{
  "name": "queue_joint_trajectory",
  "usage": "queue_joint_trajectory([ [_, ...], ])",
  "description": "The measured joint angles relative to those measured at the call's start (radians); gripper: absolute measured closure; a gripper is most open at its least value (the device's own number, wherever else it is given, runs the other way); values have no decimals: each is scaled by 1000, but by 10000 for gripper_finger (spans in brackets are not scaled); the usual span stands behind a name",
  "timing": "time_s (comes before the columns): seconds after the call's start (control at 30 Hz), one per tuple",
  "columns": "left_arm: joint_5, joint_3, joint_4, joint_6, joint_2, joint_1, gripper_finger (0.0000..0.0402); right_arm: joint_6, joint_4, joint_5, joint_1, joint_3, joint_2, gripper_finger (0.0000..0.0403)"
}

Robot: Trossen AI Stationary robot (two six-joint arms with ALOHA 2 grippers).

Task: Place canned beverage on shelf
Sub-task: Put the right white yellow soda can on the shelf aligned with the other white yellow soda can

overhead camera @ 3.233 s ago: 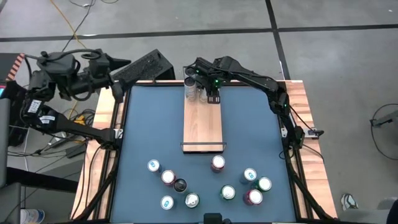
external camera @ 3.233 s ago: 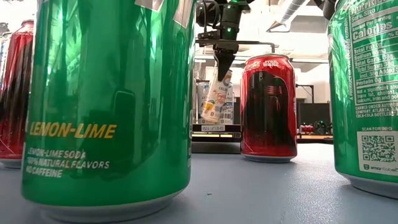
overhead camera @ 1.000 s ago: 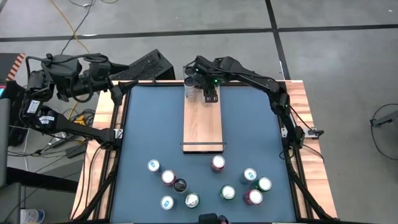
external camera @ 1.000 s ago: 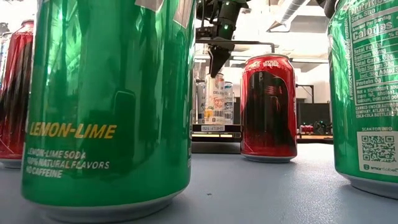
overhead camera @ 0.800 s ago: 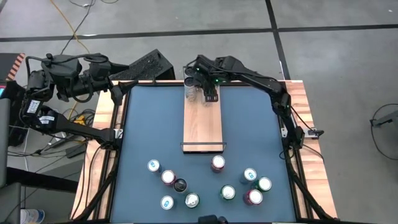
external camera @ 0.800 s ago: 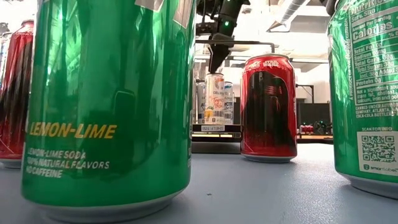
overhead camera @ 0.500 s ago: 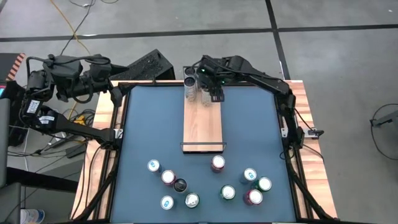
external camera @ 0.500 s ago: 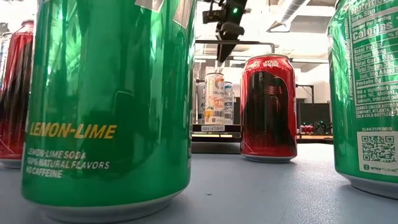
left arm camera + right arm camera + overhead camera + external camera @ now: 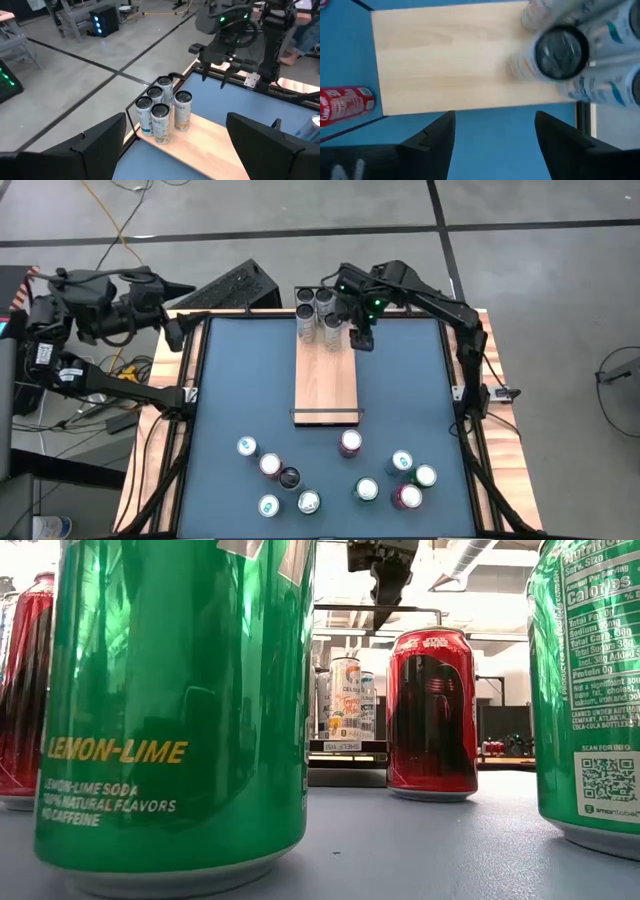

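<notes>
— Pale wood first: the shelf (image 9: 325,380) lies down the middle of the blue table (image 9: 240,380). Where are the drinks?

— 5 tall cans (image 9: 160,102) stand upright, bunched at its far end by the wire rail. The orange-labelled can (image 9: 183,107) is the outermost, and nothing of mine touches it.

— And your fingers?

— My right gripper (image 9: 360,338) hangs above the table just off the shelf's edge, beside that cluster. Its fingers (image 9: 437,135) are spread, with nothing between them. My left gripper (image 9: 175,320) waits off the far left corner, likewise spread and empty.

— So which step is this?

— I judge 1 placement finished, and I am between cans. The loose cans (image 9: 340,475) sit grouped at the near end, the red can (image 9: 350,443) closest to the shelf.

— What does the next move ask?

— Probably that my right gripper stay beside the cans at the shelf's far end and close its fingers there.
</notes>
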Motion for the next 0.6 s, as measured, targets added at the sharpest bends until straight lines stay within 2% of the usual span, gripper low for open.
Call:
queue_joint_trajectory([
  [0.2, 0, -1, 1, 4, -13, 0, 70, -4, 17, -20, -40, -138, -8, 179],
  [0.33, -16, -21, 4, 16, -13, 0, 70, -12, 19, -94, -57, -252, -8, 205],
  [0.47, -52, -46, 9, 30, -11, 0, 70, -34, 19, -169, -65, -356, -8, 253],
  [0.6, -73, -73, 70, 52, -12, 0, 70, -71, 19, -195, -71, -412, -8, 320],
])
